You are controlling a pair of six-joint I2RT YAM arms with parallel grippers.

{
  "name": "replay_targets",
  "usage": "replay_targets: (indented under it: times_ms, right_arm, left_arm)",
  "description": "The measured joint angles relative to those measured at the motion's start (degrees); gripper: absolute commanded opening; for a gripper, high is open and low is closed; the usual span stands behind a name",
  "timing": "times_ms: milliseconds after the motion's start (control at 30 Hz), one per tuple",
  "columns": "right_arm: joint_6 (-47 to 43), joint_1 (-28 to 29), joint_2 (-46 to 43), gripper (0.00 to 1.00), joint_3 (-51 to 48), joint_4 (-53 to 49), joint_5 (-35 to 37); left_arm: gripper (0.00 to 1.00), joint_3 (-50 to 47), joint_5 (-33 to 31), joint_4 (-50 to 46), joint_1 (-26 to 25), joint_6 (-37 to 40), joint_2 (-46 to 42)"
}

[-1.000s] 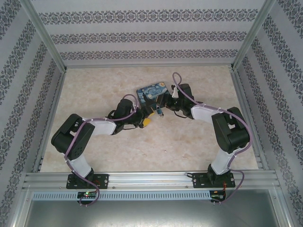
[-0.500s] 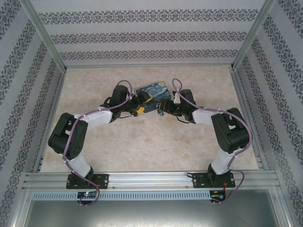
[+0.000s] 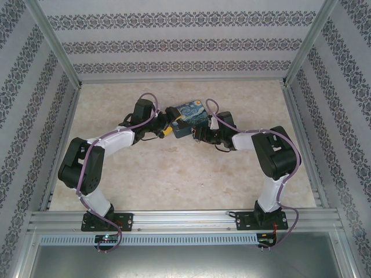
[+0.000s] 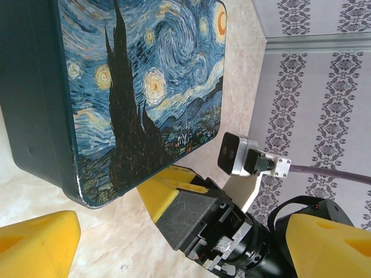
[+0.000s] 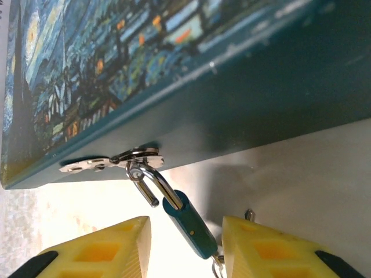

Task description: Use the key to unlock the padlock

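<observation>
On the left, the left gripper is hovering just beside the near left corner of the swirl-painted box, its yellow fingers spreading wide and holding nothing. The box is resting on the marbled surface. The padlock is hooking by its silver shackle through a metal hasp on the box's near side, and one shackle leg is standing free of the blue body. A thin metal loop is showing at the body's lower end; whether it is the key I cannot tell. To the right, the right gripper is straddling the padlock, its fingers parted with a gap on either side.
</observation>
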Motion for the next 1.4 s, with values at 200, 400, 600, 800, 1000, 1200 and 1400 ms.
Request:
replay_targets:
  times_ms: [200,400,600,800,1000,1200,1400]
  right_arm:
    - [0.0,0.0,0.6,0.35,0.9,0.5,-0.8]
    - [0.0,0.0,1.6,0.33,1.4,0.5,-0.9]
    - [0.0,0.1,2.2,0.28,1.4,0.5,-0.9]
    - [0.0,0.3,2.6,0.14,1.4,0.9,-0.9]
    - [0.0,0.4,2.6,0.02,1.4,1.1,-0.8]
    - [0.5,0.4,2.4,0.00,1.1,1.0,-0.7]
    - [2.6,0.2,1.9,0.00,0.4,1.0,-0.6]
  left_arm:
    - [0.92,0.2,0.0,0.0,0.0,0.0,0.1]
    - [0.92,0.2,0.0,0.0,0.0,0.0,0.3]
    - [0.92,0.2,0.0,0.0,0.0,-0.1,0.5]
    - [0.92,0.8,0.2,0.0,0.0,0.0,1.5]
    - [0.92,2.5,-0.1,-2.3,0.2,2.3,2.4]
    - [0.92,8.5,-4.2,-11.6,0.4,10.6,2.9]
    - [0.92,15.8,-11.6,-22.2,-0.1,20.0,5.1]
